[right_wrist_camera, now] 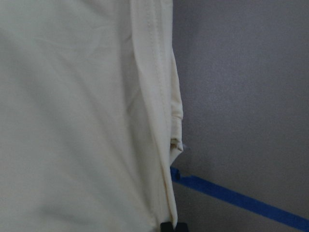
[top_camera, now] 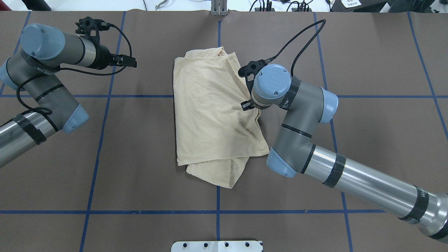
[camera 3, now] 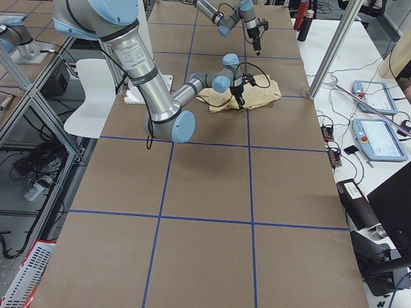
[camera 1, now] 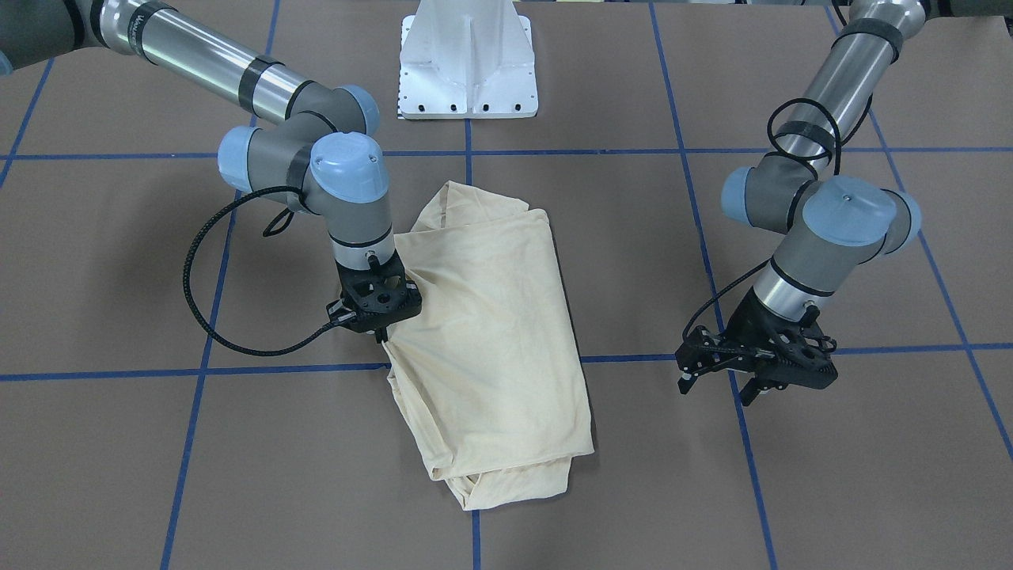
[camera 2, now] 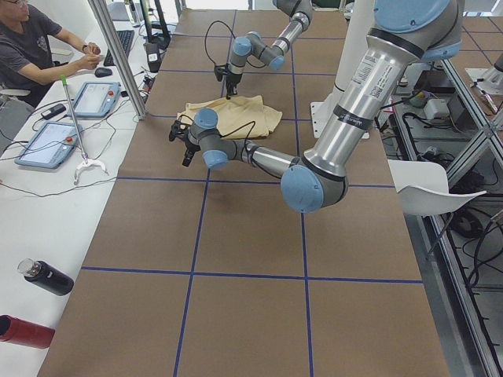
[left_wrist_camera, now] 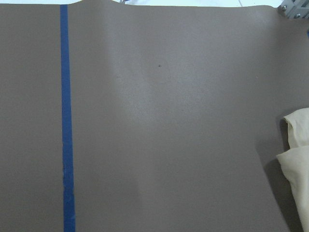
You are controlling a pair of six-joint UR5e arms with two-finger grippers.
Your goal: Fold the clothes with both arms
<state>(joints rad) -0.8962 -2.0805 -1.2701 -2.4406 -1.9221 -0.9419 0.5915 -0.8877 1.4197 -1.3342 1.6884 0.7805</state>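
Note:
The cream-yellow shirt (camera 1: pixel 491 332) lies folded into a long, rough rectangle in the middle of the table (top_camera: pixel 210 115); its print and neck tag are hidden. My right gripper (camera 1: pixel 381 332) points down at the shirt's long edge on the robot's right and is shut on that edge; creases run out from it (top_camera: pixel 246 105). The right wrist view shows the hemmed edge (right_wrist_camera: pixel 164 111) hanging close to the camera. My left gripper (camera 1: pixel 718 386) hovers open and empty above bare table, well off the shirt on the robot's left (top_camera: pixel 131 63). The left wrist view catches only a shirt corner (left_wrist_camera: pixel 297 159).
The white pedestal base (camera 1: pixel 468 63) stands at the table's robot side. Blue tape lines (top_camera: pixel 101 140) grid the brown table cover. Beyond the far edge a side bench holds tablets (camera 2: pixel 47 141) and bottles (camera 2: pixel 43 276), and an operator (camera 2: pixel 31 47) sits there.

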